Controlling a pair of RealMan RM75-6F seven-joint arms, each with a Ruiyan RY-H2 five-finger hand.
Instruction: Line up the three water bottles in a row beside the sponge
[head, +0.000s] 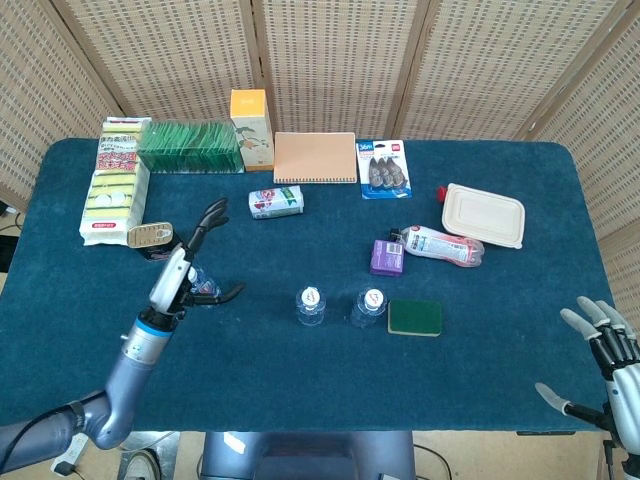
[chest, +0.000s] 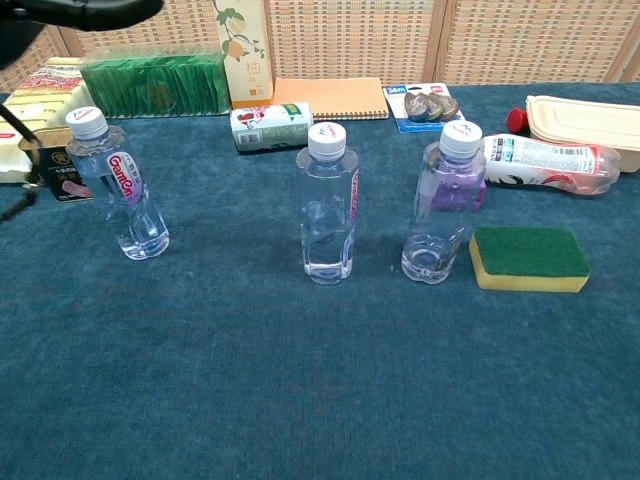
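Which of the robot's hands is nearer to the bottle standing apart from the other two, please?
Left. The left hand hovers right over that bottle; the right hand sits far off at the table's opposite corner.

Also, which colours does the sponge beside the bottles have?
The sponge is dark green on top with a yellow layer below; the chest view shows it best.

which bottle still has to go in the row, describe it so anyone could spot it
Start at the green sponge near the middle of the blue table; two clear bottles stand in a row to its left. Further left, past a gap, stands a third bottle alone, near the gold tin. Its pink and white label faces the chest camera, and the left robot hand hovers over it.
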